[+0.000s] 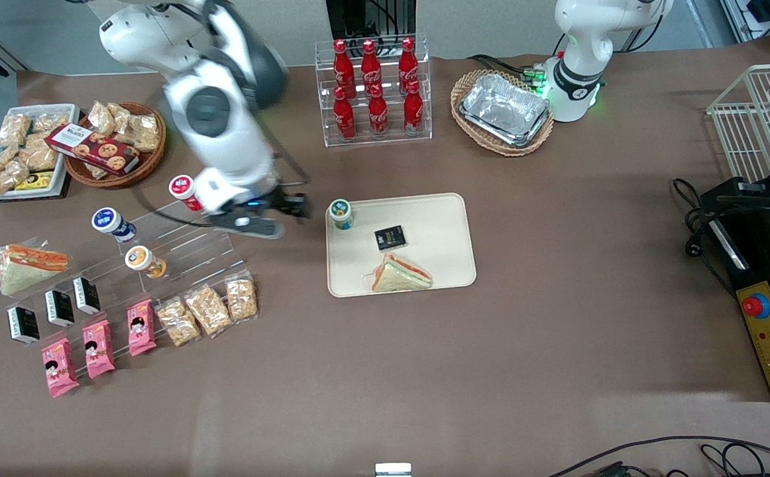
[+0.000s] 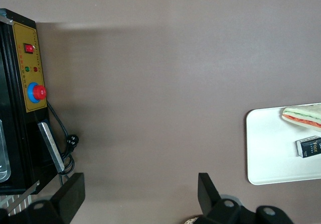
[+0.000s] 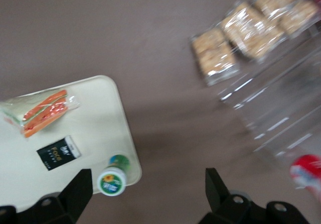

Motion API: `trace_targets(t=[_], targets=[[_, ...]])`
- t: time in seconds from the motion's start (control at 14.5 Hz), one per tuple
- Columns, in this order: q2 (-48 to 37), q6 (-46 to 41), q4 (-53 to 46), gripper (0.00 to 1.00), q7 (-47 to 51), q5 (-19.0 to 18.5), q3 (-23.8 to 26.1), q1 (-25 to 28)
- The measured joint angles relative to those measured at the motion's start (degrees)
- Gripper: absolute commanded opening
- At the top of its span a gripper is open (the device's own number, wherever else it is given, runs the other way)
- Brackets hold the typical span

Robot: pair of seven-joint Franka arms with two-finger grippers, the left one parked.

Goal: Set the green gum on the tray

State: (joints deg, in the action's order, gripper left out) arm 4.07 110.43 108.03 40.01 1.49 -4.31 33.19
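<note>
Standing upright in the front view, the green gum (image 1: pixel 340 213) is on the tray (image 1: pixel 438 225), in the corner toward the working arm's end and farther from the camera. The tray is flat, cream-beige, with rounded corners and a low rim. On it also lie a small black packet (image 1: pixel 390 238) and a wrapped sandwich (image 1: pixel 399 275), both nearer the camera than the gum. The tool (image 1: pixel 295 205) hangs above the brown table (image 1: pixel 557 331), just beside the tray and apart from the gum. Close to it is a clear stepped rack (image 1: pixel 186 252) with a red-lid bottle (image 1: pixel 183 189).

From the left wrist view, only one end of the tray (image 2: pixel 271 153) with the sandwich (image 2: pixel 303 116) and black packet (image 2: pixel 308 146) shows.

From the right wrist view, the tool (image 3: pixel 148 189) is wide open and holds nothing. The gum (image 3: pixel 113 179) shows its white, green-rimmed lid, at the tray's (image 3: pixel 108 113) rounded corner. Shiny snack bags (image 3: pixel 246 28) lie on the table.
</note>
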Motion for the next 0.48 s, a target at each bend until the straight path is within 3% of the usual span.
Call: trace_targets(t=[0.28, 0.48], targets=[[-0.54, -14.07, -9.81, 1.0, -18.67, -0.02, -0.26, -12.58], [-0.68, -17.56, -12.26, 1.0, -31.48, -0.04, -0.53, -21.59]])
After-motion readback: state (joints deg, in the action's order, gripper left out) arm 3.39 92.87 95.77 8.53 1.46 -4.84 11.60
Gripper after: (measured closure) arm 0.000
